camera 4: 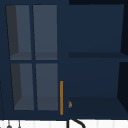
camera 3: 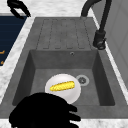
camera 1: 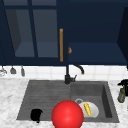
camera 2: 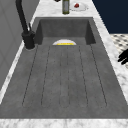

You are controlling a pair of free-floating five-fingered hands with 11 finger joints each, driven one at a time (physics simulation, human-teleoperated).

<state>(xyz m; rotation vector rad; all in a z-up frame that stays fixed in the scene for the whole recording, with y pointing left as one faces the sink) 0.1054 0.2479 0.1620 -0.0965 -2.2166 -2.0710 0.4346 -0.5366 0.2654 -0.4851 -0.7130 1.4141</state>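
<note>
Red is seen nearest in the front view, where a red ball (camera 1: 67, 115) is set before the front rim of the sink (camera 1: 108, 100). Beside it, at the rim by the draining board (camera 2: 65, 77), the left hand (camera 1: 36, 115) is held in the air with relaxed fingers and nothing in them. The right hand (camera 3: 42, 111) is seen large in the right side view, at the near end of the basin. Its fingers are stretched out loosely and nothing is gripped.

Just beyond that hand a white plate (camera 3: 72, 93) lies flat on the basin floor beside the drain, and a yellow corn cob (camera 3: 62, 86) lies across it. The cob is judged likely to roll. If it is reached for, it would best be approached from above, with the fingers closed across its length and the plate left undisturbed.

Farther back the black tap (camera 1: 67, 75) stands at the rear rim. A bottle (camera 1: 121, 95) stands on the counter to the right, and its label cannot be read. On the navy wall cabinet (camera 4: 95, 32) with its brass handle (camera 4: 61, 97) no writing is seen.
</note>
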